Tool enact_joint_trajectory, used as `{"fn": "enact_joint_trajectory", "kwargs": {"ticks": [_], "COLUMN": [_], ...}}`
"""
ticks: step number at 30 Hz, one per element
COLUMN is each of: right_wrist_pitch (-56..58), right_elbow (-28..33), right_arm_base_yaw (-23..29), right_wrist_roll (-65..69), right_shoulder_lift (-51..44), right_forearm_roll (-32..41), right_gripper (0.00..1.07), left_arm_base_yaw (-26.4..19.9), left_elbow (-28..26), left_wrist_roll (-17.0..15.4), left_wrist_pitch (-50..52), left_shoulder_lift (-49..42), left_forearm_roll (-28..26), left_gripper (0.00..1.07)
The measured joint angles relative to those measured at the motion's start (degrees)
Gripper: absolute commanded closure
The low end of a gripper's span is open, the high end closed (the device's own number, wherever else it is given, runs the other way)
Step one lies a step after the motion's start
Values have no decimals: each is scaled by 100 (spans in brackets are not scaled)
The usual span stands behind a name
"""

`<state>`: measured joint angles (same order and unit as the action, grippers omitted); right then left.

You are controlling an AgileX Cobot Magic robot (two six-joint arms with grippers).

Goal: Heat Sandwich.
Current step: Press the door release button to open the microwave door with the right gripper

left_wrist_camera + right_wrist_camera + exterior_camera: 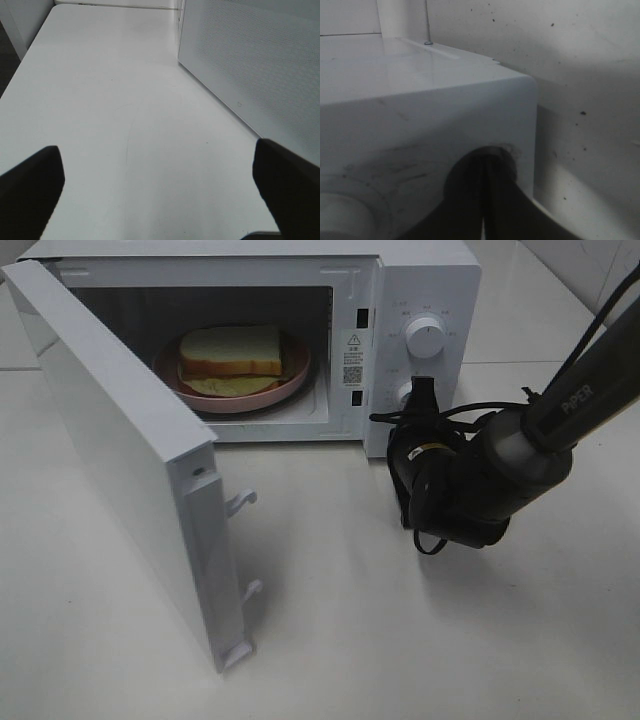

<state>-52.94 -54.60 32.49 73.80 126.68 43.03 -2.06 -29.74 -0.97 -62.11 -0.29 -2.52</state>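
**A:** Status?

**B:** Microwave [425,285] at 12 o'clock in the high view. Door [120,470] is wide open, its free edge out toward 7 o'clock. Pink plate [205,400] sits in the cavity at 11 o'clock with the sandwich [232,350] on it. Not heating yet.

**A:** Step in hand?

**B:** My read: shut the door first, timer after. Left gripper [160,187] hangs low over the table [110,100], beside a white dotted panel. That's probably the door's outer face, but the wrist view is too tight to be sure.

**A:** How to do it clean?

**B:** Push flat on the outer face near the free edge, not at the hinge. Follow the arc and slow down at the end so the latch hooks [245,502] seat and the oven doesn't slide. Keep the right arm on the control panel side, out of the door's landing edge.

**A:** Right arm now?

**B:** Right gripper [422,390] at 2 o'clock, on the lower knob [406,395] under the upper knob [428,337].

**A:** Fingers?

**B:** Left fingers [30,185] are spread to full width, with nothing between them and touching nothing. Right fingers [465,200] are pressed together with the tips at the knob, pinching nothing.
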Motion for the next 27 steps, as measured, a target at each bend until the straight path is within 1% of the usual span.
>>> {"fn": "enact_joint_trajectory", "kwargs": {"ticks": [14,25,27], "right_wrist_pitch": [441,963,1100], "right_elbow": [-23,195,315], "right_arm_base_yaw": [-57,-212,-223], "right_wrist_roll": [-17,-126,-160], "right_shoulder_lift": [-138,-476,-625], "right_forearm_roll": [11,-487,-596], "right_gripper": [107,107,107], "left_arm_base_yaw": [0,0,0], "left_elbow": [0,0,0], "left_wrist_roll": [0,0,0], "left_wrist_pitch": [0,0,0], "left_shoulder_lift": [0,0,0], "left_forearm_roll": [0,0,0], "left_gripper": [9,9,9]}}
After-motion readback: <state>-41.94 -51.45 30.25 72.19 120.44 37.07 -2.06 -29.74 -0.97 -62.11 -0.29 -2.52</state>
